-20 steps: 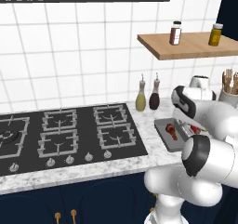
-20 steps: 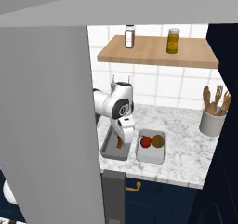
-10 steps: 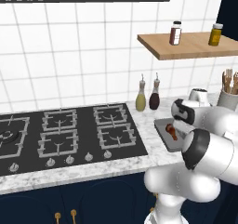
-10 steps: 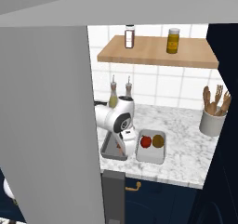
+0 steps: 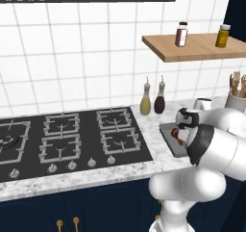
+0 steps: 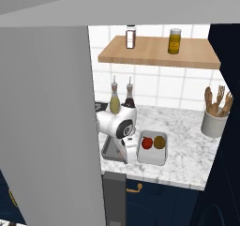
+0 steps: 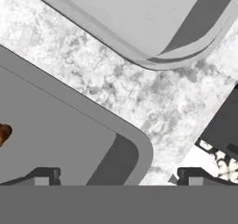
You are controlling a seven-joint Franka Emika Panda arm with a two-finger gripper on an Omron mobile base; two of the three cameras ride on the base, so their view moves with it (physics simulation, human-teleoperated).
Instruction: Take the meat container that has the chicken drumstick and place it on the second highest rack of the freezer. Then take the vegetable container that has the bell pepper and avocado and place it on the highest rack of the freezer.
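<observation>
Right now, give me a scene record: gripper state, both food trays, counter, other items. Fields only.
gripper: two-finger gripper, open, low over a corner of the grey meat tray, holding nothing
meat tray: dark grey rectangular tray with reddish-brown chicken drumstick
vegetable tray: light grey tray holding red bell pepper and olive-brown avocado
trays: side by side, apart, on white marble counter
other: two bottles by the tiled wall
</observation>
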